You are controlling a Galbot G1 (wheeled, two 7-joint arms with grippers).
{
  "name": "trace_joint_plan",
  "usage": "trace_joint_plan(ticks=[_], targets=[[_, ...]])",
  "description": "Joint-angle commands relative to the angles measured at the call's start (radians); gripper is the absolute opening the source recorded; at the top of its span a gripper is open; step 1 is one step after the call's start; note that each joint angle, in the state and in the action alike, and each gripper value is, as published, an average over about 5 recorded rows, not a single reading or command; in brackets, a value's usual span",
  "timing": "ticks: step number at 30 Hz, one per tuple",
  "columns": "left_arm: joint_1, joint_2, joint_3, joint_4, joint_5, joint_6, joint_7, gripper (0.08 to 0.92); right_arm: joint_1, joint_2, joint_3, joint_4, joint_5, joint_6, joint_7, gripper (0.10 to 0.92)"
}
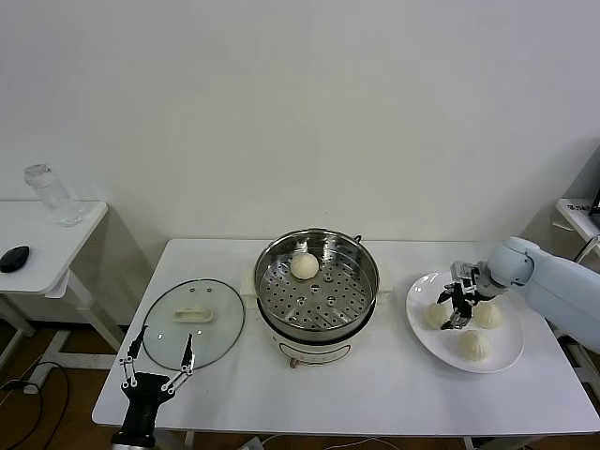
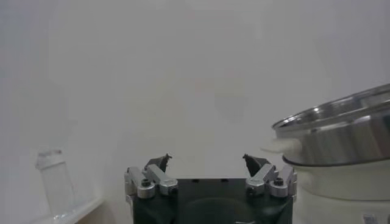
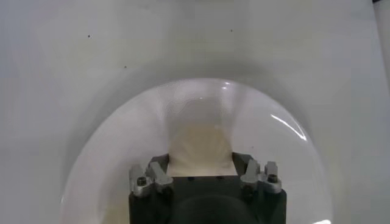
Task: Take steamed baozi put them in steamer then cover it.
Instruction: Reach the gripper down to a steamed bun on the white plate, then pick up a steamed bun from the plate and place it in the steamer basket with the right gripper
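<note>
Over the white plate [image 1: 419, 323], the right gripper [image 1: 456, 305] pinches a baozi [image 3: 199, 146] between widely parted fingers.

- We count four buns: one in the steamer [image 1: 304, 266] and three on the plate, at [image 1: 437, 315], [image 1: 487, 315] and [image 1: 474, 345].
- We see one steamer [image 1: 317, 323].
- One plate [image 1: 419, 322].
- One glass lid [image 1: 193, 323].
- Three tables: the main one [image 1: 375, 384] and one at each side.
- One bottle [image 1: 50, 194] and one mouse [image 1: 13, 258].
- Two grippers: left [image 1: 157, 354], right [image 1: 458, 302].
</note>
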Motion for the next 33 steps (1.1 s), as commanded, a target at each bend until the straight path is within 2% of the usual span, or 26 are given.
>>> trace_joint_plan(ticks=[1,7,11,17,24,33], targets=[[-0.009,0.003,0.002,-0.004,-0.002,0.003,0.0,0.823,0.387,0.011,-0.211,0.067,0.095,0.003,-0.111,0.707],[-0.017,0.007,0.008,-0.009,-0.002,0.005,-0.002,0.823,0.755,0.141,-0.417,0.152,0.253,-0.018,-0.232,0.704],[-0.021,0.011,0.009,-0.011,-0.003,0.007,-0.003,0.823,0.86,0.242,-0.467,0.236,0.376,-0.07,-0.232,0.703],[-0.035,0.01,0.013,-0.011,-0.003,0.014,-0.005,0.823,0.879,0.381,-0.513,0.326,0.488,-0.144,-0.157,0.695],[-0.053,0.008,0.015,-0.01,-0.006,0.022,-0.006,0.823,0.804,0.496,-0.564,0.37,0.508,-0.205,-0.052,0.687],[-0.063,0.007,0.013,-0.011,-0.012,0.027,-0.009,0.823,0.686,0.605,-0.575,0.35,0.53,-0.26,0.106,0.687]])
